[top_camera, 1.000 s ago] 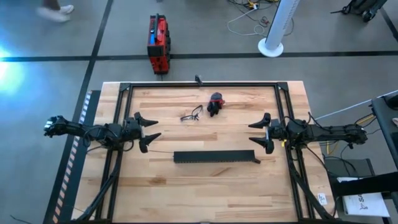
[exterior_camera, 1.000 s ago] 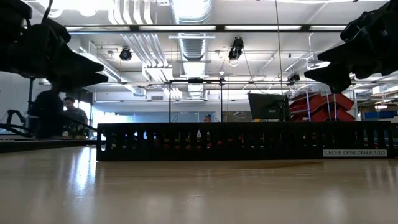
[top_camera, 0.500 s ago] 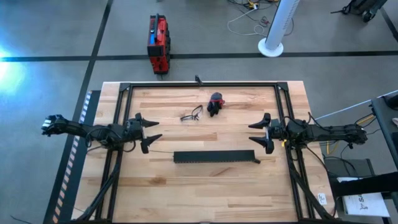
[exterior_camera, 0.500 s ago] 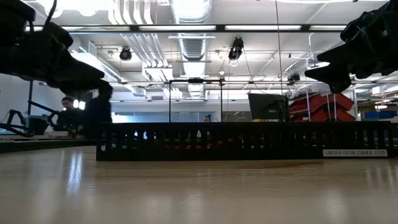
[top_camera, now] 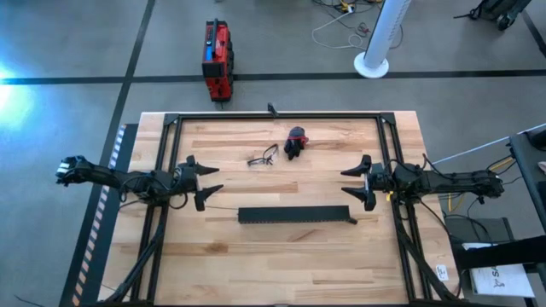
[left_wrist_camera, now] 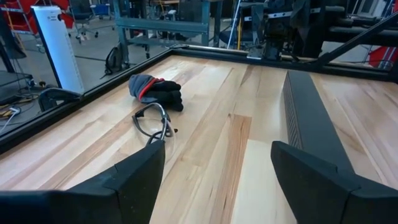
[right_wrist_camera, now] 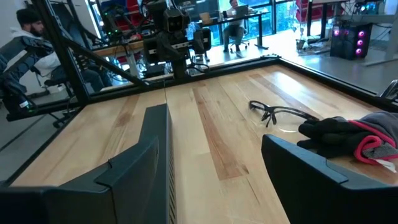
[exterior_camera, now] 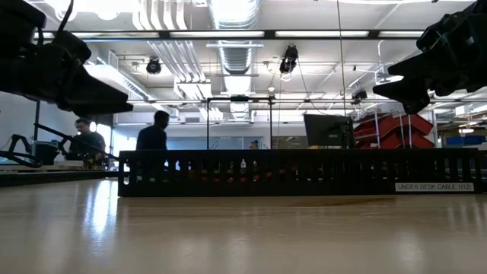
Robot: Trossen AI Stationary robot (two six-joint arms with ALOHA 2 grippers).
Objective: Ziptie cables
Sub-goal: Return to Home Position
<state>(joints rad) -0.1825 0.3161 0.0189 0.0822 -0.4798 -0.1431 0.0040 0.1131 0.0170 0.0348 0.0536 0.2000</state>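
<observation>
Both tools hung empty above the table in the high view. The left gripper was left of centre with its fingers spread wide, and the right gripper was right of centre, also spread, holding nothing. Between them, slightly lower in the frame, lay the long black duct with its lid on. The cables did not show in the open. In the low view only a few coloured specks sat behind the duct's slots, probably the cables, though this was too small to be sure. A hair-thin dark line lay flat on the wood, running from the duct's left end towards the left gripper. It seemed to be the ziptie, but it was too fine to confirm. The wires would likely be light, limp and apt to slide apart, so the best hold would be mid-bundle, where they run together, not at the dark ends. The ziptie would be light, springy and slippery, and hard to lift off flat wood, so the free tail looked the best place to pinch it. Glasses and a glove lay above centre, clear of the work.
</observation>
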